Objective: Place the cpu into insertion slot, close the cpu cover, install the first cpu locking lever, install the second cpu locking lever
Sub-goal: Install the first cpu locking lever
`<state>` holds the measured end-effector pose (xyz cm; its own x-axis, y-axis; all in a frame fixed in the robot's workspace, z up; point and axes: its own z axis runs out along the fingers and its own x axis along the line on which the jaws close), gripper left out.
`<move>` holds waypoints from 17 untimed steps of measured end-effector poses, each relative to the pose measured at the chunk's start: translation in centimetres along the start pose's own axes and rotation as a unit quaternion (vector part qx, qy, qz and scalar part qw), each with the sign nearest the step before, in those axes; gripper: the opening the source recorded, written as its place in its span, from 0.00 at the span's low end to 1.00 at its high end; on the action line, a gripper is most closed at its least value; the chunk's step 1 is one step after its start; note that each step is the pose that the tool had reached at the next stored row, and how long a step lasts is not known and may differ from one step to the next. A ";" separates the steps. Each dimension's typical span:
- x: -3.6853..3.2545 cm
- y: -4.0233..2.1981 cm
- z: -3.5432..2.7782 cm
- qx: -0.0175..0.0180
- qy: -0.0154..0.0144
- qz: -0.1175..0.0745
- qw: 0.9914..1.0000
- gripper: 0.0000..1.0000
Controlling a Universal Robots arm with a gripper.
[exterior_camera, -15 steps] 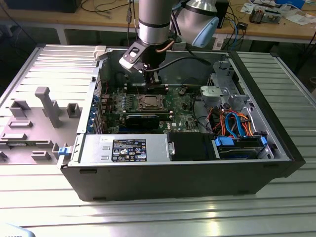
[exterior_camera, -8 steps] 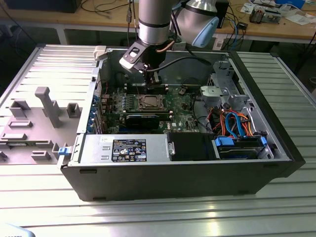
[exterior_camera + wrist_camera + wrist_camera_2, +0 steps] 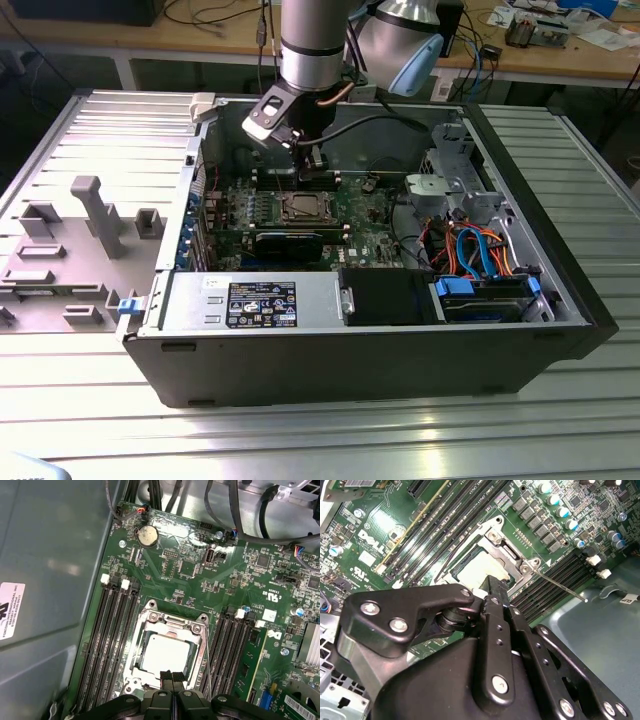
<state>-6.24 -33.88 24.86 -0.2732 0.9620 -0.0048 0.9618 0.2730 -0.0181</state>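
The cpu (image 3: 165, 652), a silvery square chip, lies flat in the insertion slot (image 3: 305, 207) on the green board. The cpu cover (image 3: 172, 625), a silver frame, lies down around the chip's edges; it also appears in the second wrist view as the cpu cover (image 3: 509, 552) beside the cpu (image 3: 479, 566). A thin metal locking lever (image 3: 560, 584) sticks out from the socket corner over the memory slots. My gripper (image 3: 171, 678) hangs just above the socket's edge with its black fingers pressed together and nothing between them. The gripper (image 3: 312, 170) hovers over the board in the exterior view.
Long black memory slots (image 3: 117, 630) flank the socket on both sides. The open computer case's wall (image 3: 55, 580) stands close by. A black heatsink-like block (image 3: 290, 243) sits in front of the socket; cables and drive bays (image 3: 480, 260) fill the exterior view's right.
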 end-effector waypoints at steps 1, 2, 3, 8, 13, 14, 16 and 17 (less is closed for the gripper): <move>0.00 0.00 0.00 0.000 0.000 -0.001 1.000 0.11; 0.00 0.00 0.00 0.000 0.000 -0.001 1.000 0.11; 0.00 0.00 0.00 0.000 0.000 -0.002 1.000 0.11; 0.00 0.00 0.00 0.000 0.000 -0.006 1.000 0.11; 0.00 0.00 0.00 0.000 0.000 -0.010 1.000 0.11; 0.00 0.00 0.00 0.000 0.000 -0.011 1.000 0.11; -0.01 0.00 0.00 0.000 0.000 -0.013 1.000 0.11; -0.01 0.00 0.00 0.000 0.000 -0.013 1.000 0.11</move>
<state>-6.24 -33.89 24.86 -0.2984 0.9544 -0.0049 0.9543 0.2983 -0.0181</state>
